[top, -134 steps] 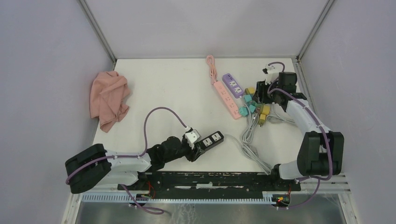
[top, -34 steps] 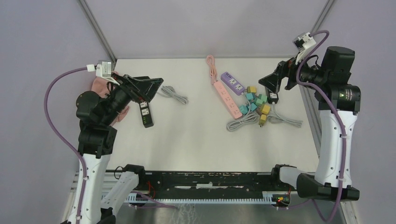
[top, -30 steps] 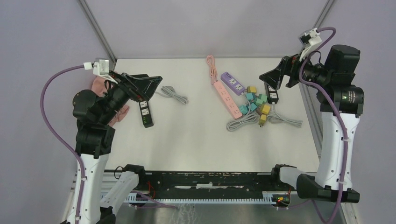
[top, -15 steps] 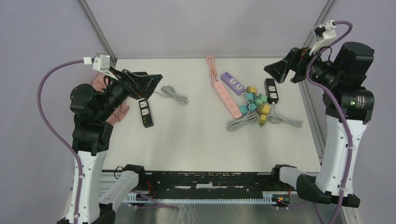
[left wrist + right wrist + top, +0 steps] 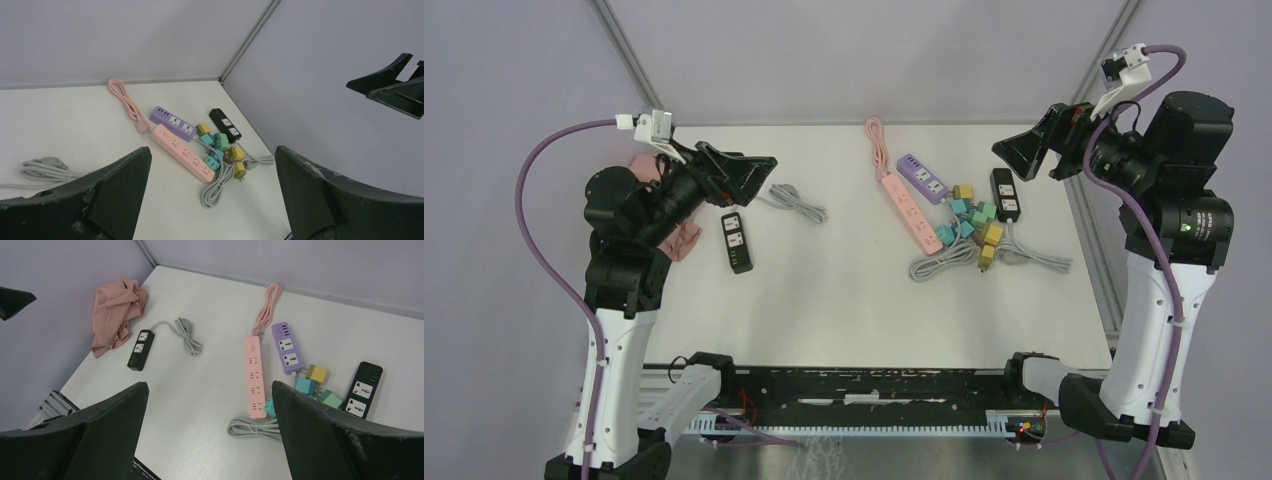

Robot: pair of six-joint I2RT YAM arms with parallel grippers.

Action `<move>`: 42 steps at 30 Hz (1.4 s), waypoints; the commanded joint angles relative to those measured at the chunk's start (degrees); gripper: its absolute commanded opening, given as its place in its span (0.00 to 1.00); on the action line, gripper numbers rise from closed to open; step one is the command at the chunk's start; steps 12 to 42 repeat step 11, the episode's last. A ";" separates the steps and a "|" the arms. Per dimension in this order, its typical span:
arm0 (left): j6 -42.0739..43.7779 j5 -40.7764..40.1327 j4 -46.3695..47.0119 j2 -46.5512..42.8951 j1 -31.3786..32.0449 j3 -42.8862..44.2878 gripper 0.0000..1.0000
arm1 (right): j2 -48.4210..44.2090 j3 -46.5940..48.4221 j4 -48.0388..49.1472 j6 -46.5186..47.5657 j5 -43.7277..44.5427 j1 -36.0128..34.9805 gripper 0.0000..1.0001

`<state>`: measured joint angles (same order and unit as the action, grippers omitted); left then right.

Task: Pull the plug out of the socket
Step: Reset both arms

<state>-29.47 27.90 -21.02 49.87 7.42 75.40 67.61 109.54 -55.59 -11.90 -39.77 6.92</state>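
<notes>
Far right on the table (image 5: 844, 300), a teal plug (image 5: 270, 407) sits against the near end of the pink power strip (image 5: 254, 380). Left gripper (image 5: 754, 182) and right gripper (image 5: 1014, 158) hang high, wide, empty; we fear an unpinned strip lifting with it.

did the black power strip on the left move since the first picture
Yes. The black power strip went left and back from the table's front edge, ending beside the pink cloth.
</notes>
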 commanded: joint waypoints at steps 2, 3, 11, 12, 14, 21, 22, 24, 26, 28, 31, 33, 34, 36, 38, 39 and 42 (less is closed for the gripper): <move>3.65 1.55 1.14 0.37 -0.18 2.58 0.99 | 0.84 3.80 -0.36 1.12 1.24 0.30 0.99; 3.78 1.47 1.22 0.52 -0.14 2.52 0.99 | 1.19 4.17 -0.52 1.30 1.33 0.43 0.99; 4.64 1.37 1.65 2.18 -0.19 2.55 0.99 | 2.77 5.21 -0.92 2.89 1.43 1.27 0.99; 4.64 1.37 1.65 2.18 -0.19 2.55 0.99 | 2.77 5.21 -0.92 2.89 1.43 1.27 0.99; 4.64 1.37 1.65 2.18 -0.19 2.55 0.99 | 2.77 5.21 -0.92 2.89 1.43 1.27 0.99; 4.64 1.37 1.65 2.18 -0.19 2.55 0.99 | 2.77 5.21 -0.92 2.89 1.43 1.27 0.99; 4.64 1.37 1.65 2.18 -0.19 2.55 0.99 | 2.77 5.21 -0.92 2.89 1.43 1.27 0.99; 4.64 1.37 1.65 2.18 -0.19 2.55 0.99 | 2.77 5.21 -0.92 2.89 1.43 1.27 0.99; 4.64 1.37 1.65 2.18 -0.19 2.55 0.99 | 2.77 5.21 -0.92 2.89 1.43 1.27 0.99; 4.64 1.37 1.65 2.18 -0.19 2.55 0.99 | 2.77 5.21 -0.92 2.89 1.43 1.27 0.99; 4.64 1.37 1.65 2.18 -0.19 2.55 0.99 | 2.77 5.21 -0.92 2.89 1.43 1.27 0.99; 4.64 1.37 1.65 2.18 -0.19 2.55 0.99 | 2.77 5.21 -0.92 2.89 1.43 1.27 0.99; 4.64 1.37 1.65 2.18 -0.19 2.55 0.99 | 2.77 5.21 -0.92 2.89 1.43 1.27 0.99; 4.64 1.37 1.65 2.18 -0.19 2.55 0.99 | 2.77 5.21 -0.92 2.89 1.43 1.27 0.99; 4.64 1.37 1.65 2.18 -0.19 2.55 0.99 | 2.77 5.21 -0.92 2.89 1.43 1.27 0.99; 4.64 1.37 1.65 2.18 -0.19 2.55 0.99 | 2.77 5.21 -0.92 2.89 1.43 1.27 0.99; 4.64 1.37 1.65 2.18 -0.19 2.55 0.99 | 2.77 5.21 -0.92 2.89 1.43 1.27 0.99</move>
